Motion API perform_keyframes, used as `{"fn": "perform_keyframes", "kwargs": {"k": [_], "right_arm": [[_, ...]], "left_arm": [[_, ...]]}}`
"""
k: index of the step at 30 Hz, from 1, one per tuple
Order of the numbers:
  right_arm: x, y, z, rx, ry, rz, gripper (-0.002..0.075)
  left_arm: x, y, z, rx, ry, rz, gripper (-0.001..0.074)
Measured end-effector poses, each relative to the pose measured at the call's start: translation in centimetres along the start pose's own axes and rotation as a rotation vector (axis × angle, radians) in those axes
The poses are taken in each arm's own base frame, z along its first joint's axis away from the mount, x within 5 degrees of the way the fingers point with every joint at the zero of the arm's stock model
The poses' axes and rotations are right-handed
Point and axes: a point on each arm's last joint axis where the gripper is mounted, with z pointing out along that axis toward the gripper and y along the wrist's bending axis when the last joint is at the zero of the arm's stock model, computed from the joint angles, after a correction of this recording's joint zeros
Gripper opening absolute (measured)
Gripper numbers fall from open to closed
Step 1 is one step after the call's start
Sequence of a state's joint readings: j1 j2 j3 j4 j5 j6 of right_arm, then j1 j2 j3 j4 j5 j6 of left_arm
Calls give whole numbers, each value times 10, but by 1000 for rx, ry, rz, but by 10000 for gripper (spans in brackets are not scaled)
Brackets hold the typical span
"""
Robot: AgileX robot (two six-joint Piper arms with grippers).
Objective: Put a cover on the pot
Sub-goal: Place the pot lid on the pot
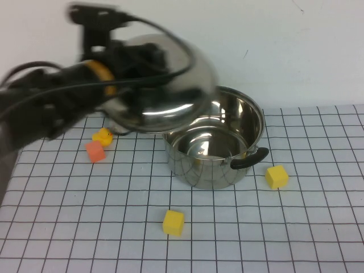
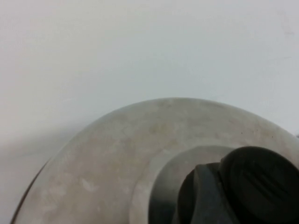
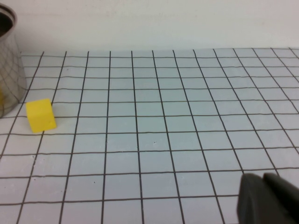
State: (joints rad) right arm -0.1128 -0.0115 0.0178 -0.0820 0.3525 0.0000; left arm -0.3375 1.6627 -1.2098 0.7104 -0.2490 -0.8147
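The shiny steel pot [image 1: 219, 142] with black side handles stands open in the middle of the gridded mat; its wall also shows at the edge of the right wrist view [image 3: 8, 70]. My left gripper [image 1: 139, 60] is shut on the black knob [image 2: 261, 179] of the domed steel lid [image 1: 170, 96]. It holds the lid tilted in the air, above and to the left of the pot and overlapping its far-left rim. The lid's dome fills the lower half of the left wrist view [image 2: 117, 158]. My right gripper [image 3: 268, 196] is out of the high view; its fingers are together low over the mat.
A yellow block [image 1: 276, 176] lies right of the pot and shows in the right wrist view [image 3: 41, 115]. Another yellow block [image 1: 173, 222] lies in front of the pot. An orange block [image 1: 95, 151] and a small yellow toy [image 1: 103, 136] lie left of it, under the lid.
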Motion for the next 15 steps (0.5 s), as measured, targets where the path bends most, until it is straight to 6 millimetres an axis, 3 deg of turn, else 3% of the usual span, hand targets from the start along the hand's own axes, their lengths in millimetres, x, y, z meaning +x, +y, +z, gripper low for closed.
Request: {"fn": "perform_keyframes", "kwargs": {"k": [3,6,10,15], "right_arm": [[0,0,0,0,0,5,9],[0,0,0,0,0,0,9],[0,0,0,0,0,5,9],[0,0,0,0,0,0,9]], "left_arm": [[4,-24,26,79,18,3,334],[20,-40,56,113,68,21,334],[38,-42,85,98,112,24,334],[63,-38,106,94,160,11,334]]}}
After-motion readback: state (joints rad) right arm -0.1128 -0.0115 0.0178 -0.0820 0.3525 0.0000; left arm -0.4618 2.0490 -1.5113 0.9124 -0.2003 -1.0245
